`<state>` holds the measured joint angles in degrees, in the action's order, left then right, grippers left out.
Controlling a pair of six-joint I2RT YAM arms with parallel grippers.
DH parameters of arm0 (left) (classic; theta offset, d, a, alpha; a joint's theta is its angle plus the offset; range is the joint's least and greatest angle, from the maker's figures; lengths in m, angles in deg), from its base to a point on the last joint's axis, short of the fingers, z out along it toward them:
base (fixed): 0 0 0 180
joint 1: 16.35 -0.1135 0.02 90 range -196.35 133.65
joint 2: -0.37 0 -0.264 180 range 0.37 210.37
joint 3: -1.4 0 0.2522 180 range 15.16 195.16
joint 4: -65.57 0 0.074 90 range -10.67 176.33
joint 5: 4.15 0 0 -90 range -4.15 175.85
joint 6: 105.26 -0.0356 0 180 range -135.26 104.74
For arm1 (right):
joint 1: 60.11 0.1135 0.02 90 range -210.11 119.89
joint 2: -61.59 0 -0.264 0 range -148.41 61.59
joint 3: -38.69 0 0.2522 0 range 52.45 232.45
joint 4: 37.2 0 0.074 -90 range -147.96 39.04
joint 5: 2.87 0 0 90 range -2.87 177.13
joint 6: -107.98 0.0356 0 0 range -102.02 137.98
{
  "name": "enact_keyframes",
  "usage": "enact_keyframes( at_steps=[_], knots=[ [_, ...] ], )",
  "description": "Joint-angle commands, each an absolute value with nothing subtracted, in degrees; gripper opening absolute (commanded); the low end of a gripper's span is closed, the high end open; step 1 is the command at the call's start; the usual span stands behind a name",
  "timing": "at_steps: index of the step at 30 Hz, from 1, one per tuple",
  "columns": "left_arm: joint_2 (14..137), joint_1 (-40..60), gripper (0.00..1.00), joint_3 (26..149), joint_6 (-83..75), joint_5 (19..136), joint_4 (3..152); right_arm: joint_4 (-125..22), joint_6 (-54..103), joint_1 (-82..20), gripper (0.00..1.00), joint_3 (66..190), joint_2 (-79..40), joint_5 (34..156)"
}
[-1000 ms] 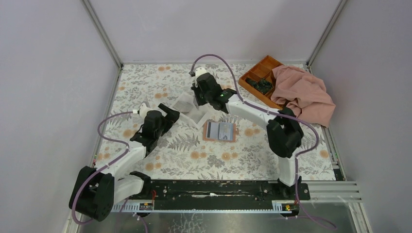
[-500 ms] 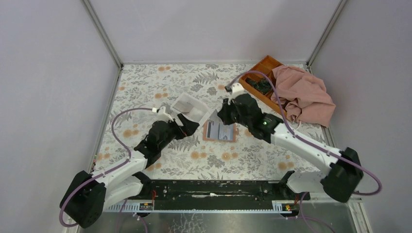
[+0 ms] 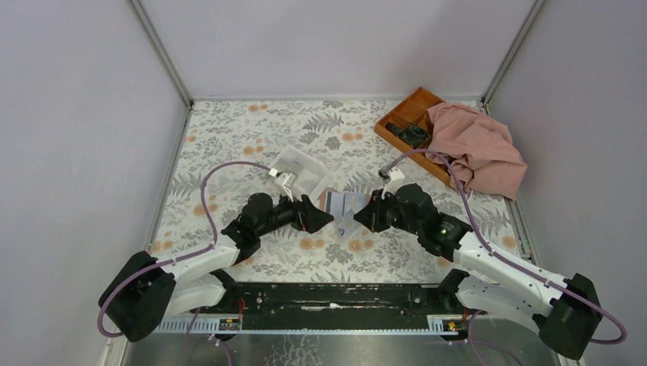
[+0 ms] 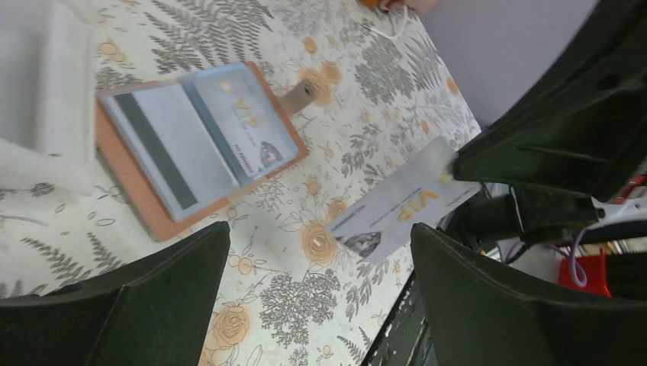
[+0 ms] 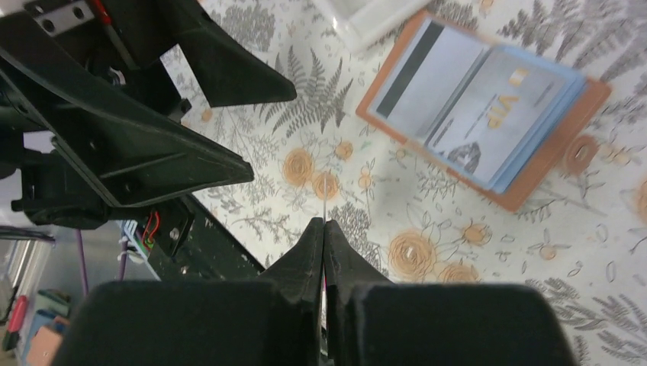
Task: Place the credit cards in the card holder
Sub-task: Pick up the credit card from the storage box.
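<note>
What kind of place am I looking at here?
Probably a robot test cell: plain lilac walls enclose a floral-covered table, with left arm and right arm bolted to a black rail.

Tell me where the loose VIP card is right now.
The loose VIP card is at the centre of the top view, pinched in the right pincer, on the near side of the open card holder, opposite the open left pincer.

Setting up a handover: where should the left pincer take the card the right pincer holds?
Take the card by its free end, the one with the small picture, opposite the end the right pincer pinches. Come at that end edge-on, one finger on each flat face. The left pincer, open, looks at the printed face, so its wrist likely needs turning first.
</note>
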<state>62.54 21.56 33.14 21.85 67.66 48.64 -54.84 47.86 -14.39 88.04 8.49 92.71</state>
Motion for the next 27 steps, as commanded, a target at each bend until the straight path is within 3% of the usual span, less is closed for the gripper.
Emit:
enact_keyframes(
  at_steps=[1,8,19,27],
  knots=[
    [64.76,22.60,0.94,33.99,19.02,58.96,40.04,-49.58,51.77,-13.97,0.00,84.97,10.84,97.28],
    [70.47,24.70,0.88,33.80,18.60,50.05,32.39,-48.85,53.15,-13.97,0.00,82.20,12.52,99.88],
    [75.10,25.58,0.84,34.73,17.53,45.63,29.77,-47.56,53.98,-13.99,0.00,80.76,12.02,104.50],
    [79.58,25.84,0.58,36.19,18.75,40.83,26.57,-46.77,54.23,-14.01,0.00,80.62,11.58,106.31]
  ],
)
